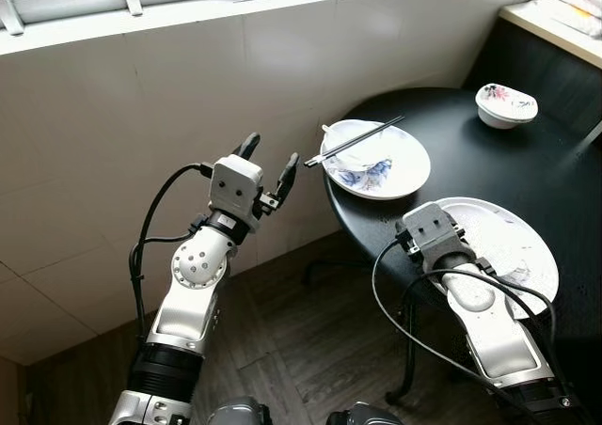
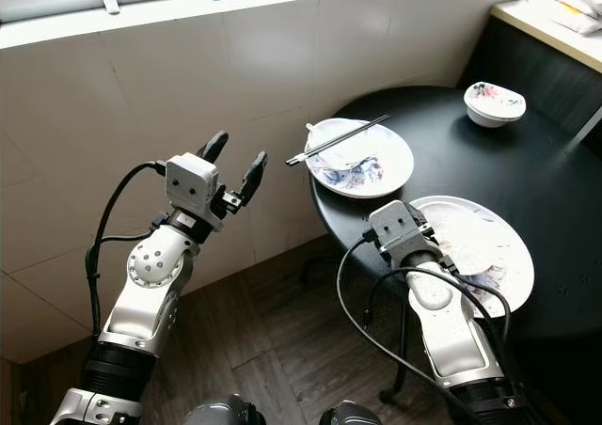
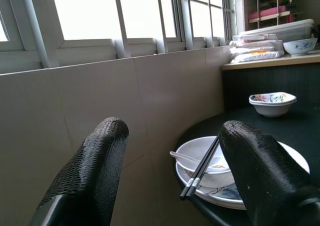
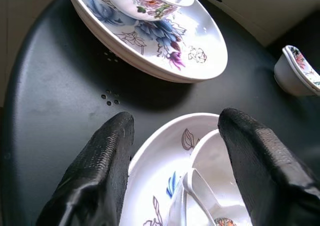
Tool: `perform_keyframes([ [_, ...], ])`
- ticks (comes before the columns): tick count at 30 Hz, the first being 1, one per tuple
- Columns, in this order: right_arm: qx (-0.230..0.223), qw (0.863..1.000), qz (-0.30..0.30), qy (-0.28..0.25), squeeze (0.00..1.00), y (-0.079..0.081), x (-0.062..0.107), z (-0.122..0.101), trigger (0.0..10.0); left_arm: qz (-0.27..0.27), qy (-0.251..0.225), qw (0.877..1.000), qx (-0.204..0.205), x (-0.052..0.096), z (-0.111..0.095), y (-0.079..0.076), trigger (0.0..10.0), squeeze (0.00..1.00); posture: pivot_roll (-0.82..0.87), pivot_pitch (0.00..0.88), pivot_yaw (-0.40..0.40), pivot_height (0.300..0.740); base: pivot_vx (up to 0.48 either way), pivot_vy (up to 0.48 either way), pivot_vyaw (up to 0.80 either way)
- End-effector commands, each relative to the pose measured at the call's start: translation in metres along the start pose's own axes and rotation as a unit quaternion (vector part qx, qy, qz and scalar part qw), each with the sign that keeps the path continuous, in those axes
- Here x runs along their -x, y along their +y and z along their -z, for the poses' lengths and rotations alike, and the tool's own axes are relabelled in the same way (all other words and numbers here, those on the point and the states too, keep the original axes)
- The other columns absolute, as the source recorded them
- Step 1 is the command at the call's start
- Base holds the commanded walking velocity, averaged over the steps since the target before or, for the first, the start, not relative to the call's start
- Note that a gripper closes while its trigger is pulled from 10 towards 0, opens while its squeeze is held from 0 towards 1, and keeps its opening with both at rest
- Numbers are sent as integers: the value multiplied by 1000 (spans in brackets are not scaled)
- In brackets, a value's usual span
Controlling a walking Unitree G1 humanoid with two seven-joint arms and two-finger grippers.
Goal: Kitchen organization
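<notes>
**A:** What's on the table?

**B:** A round black table (image 1: 527, 176) stands against a pale tiled wall (image 1: 122, 115) under a window (image 3: 90, 11). On it are two white floral plates. The far plate (image 1: 406, 169) holds a small bowl (image 1: 357, 154) with a white spoon (image 3: 186, 158) in it, and a pair of black chopsticks (image 1: 354, 141) lies across the bowl, their tips reaching past the plate's edge toward the wall. The near plate (image 1: 527, 246) sits at the table's front edge; the right wrist view shows a bowl (image 4: 220, 161) and a spoon (image 4: 200, 191) resting on it.

**A:** Anything else?

**B:** A small floral bowl (image 1: 506, 103) stands apart, farther back on the table. Beyond it is a counter (image 3: 270, 62) with stacked containers (image 3: 272, 36).

**A:** Where are the grippers?

**B:** The right gripper (image 4: 175, 156) hangs just above the near plate's rim — fingers spread wide, holding nothing, one finger (image 4: 107, 156) over the bare tabletop. The left gripper (image 1: 268, 166) is raised in the air beside the table, near the wall, pointing toward the far plate — its fingers (image 3: 95, 161) are also spread wide and empty.

**A:** And below?

**B:** A dark wood floor (image 1: 310, 350).
</notes>
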State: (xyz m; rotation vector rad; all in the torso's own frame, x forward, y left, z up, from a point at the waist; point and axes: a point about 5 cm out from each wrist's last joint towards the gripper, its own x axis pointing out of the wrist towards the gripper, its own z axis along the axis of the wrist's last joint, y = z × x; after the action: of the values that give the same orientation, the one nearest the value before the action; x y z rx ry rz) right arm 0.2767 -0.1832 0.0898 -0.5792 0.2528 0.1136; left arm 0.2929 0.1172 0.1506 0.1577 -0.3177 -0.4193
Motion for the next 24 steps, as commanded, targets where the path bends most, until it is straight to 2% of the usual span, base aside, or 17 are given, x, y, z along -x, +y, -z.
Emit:
perform_keyframes([
  [1, 0, 1000, 14, 9, 0, -5, -1, 2, 10000, 3, 4, 1000, -2, -2, 0, 0, 10000, 0, 87, 0, -47, 740, 0, 0, 0],
  [11, 8, 1000, 22, 5, 0, -4, -3, 0, 10000, 7, 6, 1000, -2, -2, 1, 0, 10000, 0, 88, 0, -42, 740, 0, 0, 0],
  [12, 11, 1000, 23, 5, 0, -4, -3, -1, 8549, 7, 7, 1000, -2, -2, 1, 0, 10000, 0, 89, 0, -41, 740, 0, 0, 0],
  [13, 12, 1000, 25, 7, 0, -4, -3, 0, 4314, 8, 8, 1000, -2, -2, 1, 0, 10000, 0, 90, 0, -42, 740, 0, 0, 0],
  [16, 12, 1000, 26, 9, 0, -4, -3, 0, 4314, 8, 8, 1000, -2, -2, 1, 0, 10000, 0, 90, 0, -42, 740, 0, 0, 0],
  [17, 11, 999, 28, 14, 0, -4, -3, 2, 2039, 8, 9, 1000, -2, -2, 2, 0, 10000, 0, 89, 0, -42, 740, 0, 0, 0],
  [20, 9, 999, 29, 22, 0, -5, -3, 5, 2353, 8, 10, 1000, -2, -2, 2, 0, 10000, 0, 89, 0, -42, 740, 0, 0, 0],
  [21, 7, 999, 29, 25, 0, -5, -3, 6, 1373, 8, 11, 1000, -2, -2, 2, 0, 10000, 0, 90, 0, -41, 740, 0, 0, 0],
  [24, 6, 999, 29, 27, 0, -5, -3, 6, 1373, 8, 11, 1000, -2, -2, 2, 0, 10000, 0, 90, 0, -41, 740, 0, 0, 0],
])
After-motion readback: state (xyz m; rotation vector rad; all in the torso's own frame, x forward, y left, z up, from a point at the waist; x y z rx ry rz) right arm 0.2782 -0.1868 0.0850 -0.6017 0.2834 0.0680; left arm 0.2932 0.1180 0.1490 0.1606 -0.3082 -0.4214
